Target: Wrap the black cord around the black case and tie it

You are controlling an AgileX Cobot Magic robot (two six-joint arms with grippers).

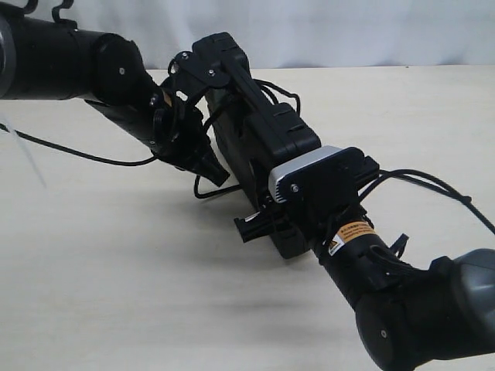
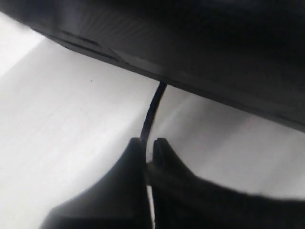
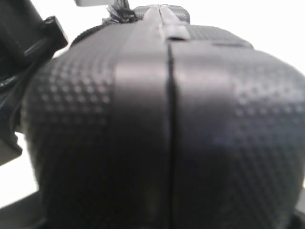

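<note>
Nearest you, the right gripper (image 1: 272, 220) straddles the near end of the black case (image 1: 263, 131). Its jaws are spread wide to the case's thickness and appear clamped on it. The right wrist view is filled by the dimpled shell and its closing seam (image 3: 169, 119), so pad contact cannot be confirmed there.

The case is held up clear of the pale table (image 1: 116, 255). Judged purpose: this pose exposes both broad faces and leaves room along the underside, so that a turn can pass round.

Beyond it, the black cord (image 2: 151, 112) emerges from beneath the case's lower edge and runs into the left gripper (image 2: 150, 145). Its fingers are pressed together and pinch the strand. The short, bent run shows that the cord still hangs slack.

Farthest, a frayed tuft (image 3: 121, 14) shows at the case's far end, and loose cord loops lie on the table behind. No knot is visible, so the tying is not yet done.
</note>
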